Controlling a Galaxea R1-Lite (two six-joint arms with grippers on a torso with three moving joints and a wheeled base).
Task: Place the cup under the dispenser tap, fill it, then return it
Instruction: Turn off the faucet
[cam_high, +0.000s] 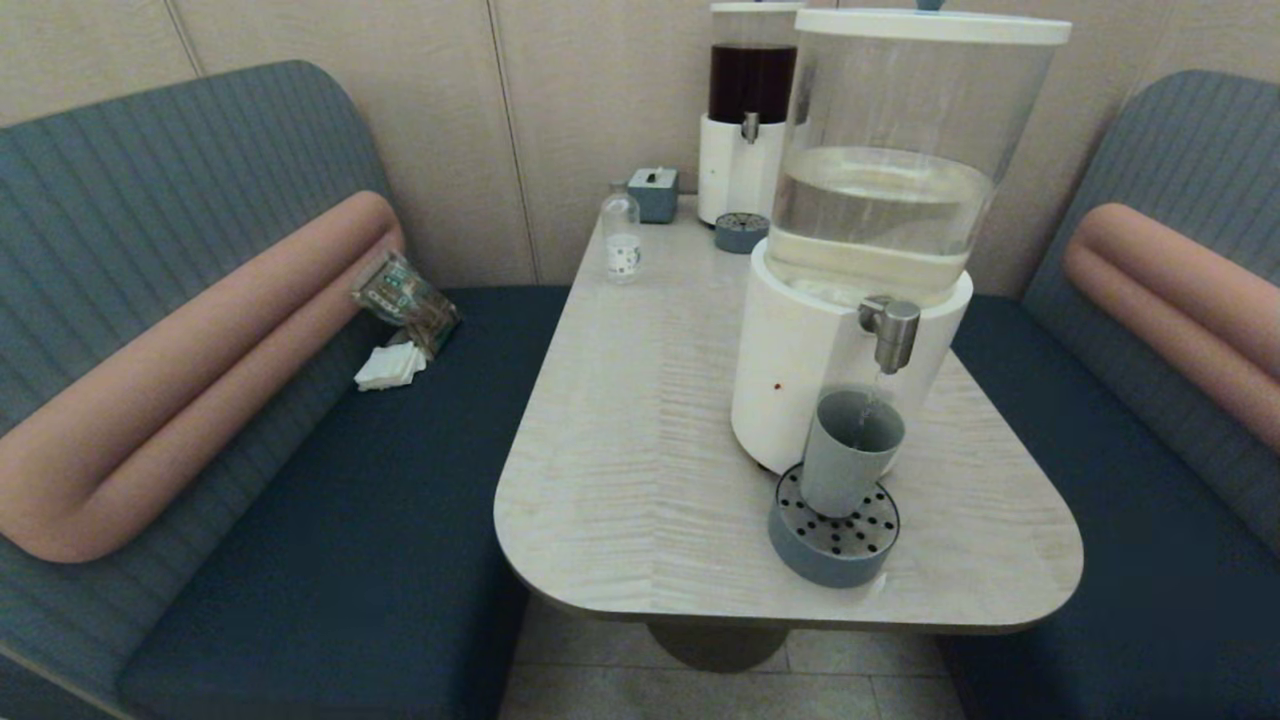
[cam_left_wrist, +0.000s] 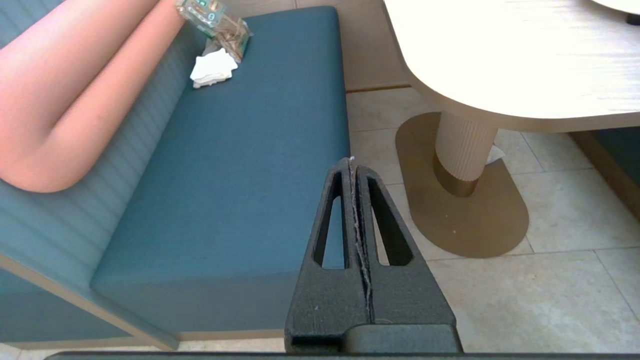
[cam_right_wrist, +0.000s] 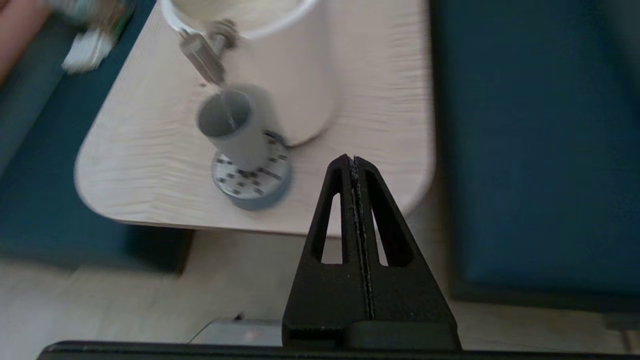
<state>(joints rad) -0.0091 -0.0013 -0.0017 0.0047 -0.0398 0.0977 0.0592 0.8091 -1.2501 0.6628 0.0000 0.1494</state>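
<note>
The grey-blue cup (cam_high: 850, 452) (cam_right_wrist: 234, 128) stands upright on a round perforated drip tray (cam_high: 835, 534) (cam_right_wrist: 252, 178), right under the brushed-steel dispenser tap (cam_high: 892, 332) (cam_right_wrist: 201, 52). A thin stream of liquid falls from the tap into the cup. The tap belongs to the large white-based dispenser (cam_high: 880, 230) with a clear tank of pale liquid. My right gripper (cam_right_wrist: 354, 159) is shut and empty, below and in front of the table's near right corner, apart from the cup. My left gripper (cam_left_wrist: 353, 161) is shut and empty, up in the air in front of the left bench. Neither arm shows in the head view.
A smaller dispenser (cam_high: 748, 110) with dark liquid stands at the table's back, with its own drip tray (cam_high: 741, 232), a grey box (cam_high: 654, 193) and a small clear bottle (cam_high: 621, 238). A packet (cam_high: 405, 300) and white napkins (cam_high: 390, 367) lie on the left bench. The table pedestal (cam_left_wrist: 465, 152) is below and ahead of the left gripper.
</note>
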